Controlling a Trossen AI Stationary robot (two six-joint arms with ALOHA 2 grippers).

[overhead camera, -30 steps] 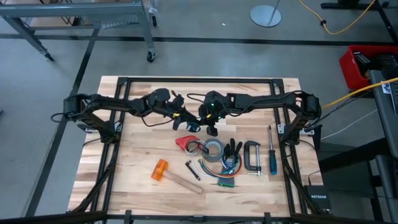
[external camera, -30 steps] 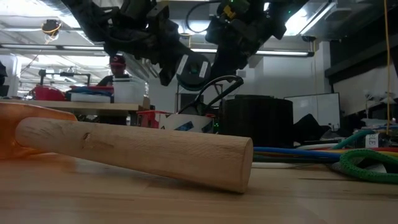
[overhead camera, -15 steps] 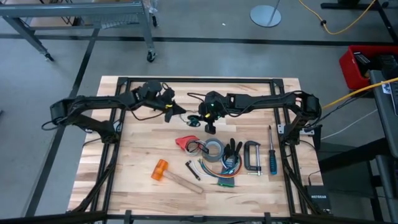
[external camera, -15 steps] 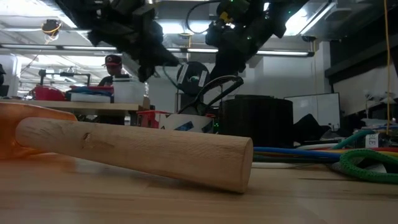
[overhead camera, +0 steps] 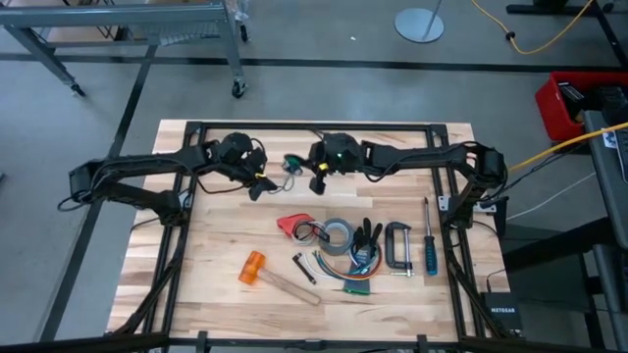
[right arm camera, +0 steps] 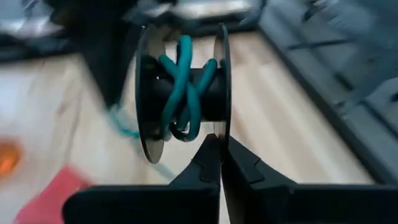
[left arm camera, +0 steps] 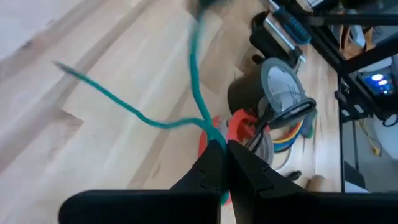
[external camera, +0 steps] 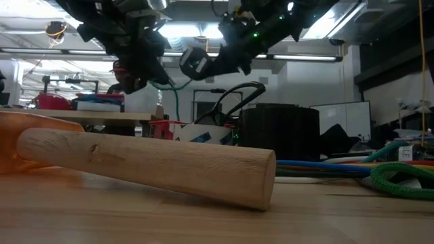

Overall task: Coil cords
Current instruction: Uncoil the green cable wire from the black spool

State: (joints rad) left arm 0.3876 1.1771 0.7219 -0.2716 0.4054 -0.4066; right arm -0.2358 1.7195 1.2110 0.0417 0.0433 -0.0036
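From above we see both arms meeting over the table's (overhead camera: pixel 196 284) far middle, while the left wrist view shows our left gripper (left arm camera: pixel 222 149) pinching the teal cord (left arm camera: pixel 163 122), and the right wrist view shows our right gripper (right arm camera: pixel 220 144) clamped on the spool (right arm camera: pixel 183 93) holding its wraps.

From overhead we look straight down on the whole table (overhead camera: pixel 196 284); from its near edge we look level across. Both views share the hammer (external camera: pixel 146 166), which looms close in the level one; each wrist camera peers closely past its own fingers.

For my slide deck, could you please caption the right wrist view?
Right gripper shut on the rim of a small black spool wound with teal-green cord, held above the wooden table.
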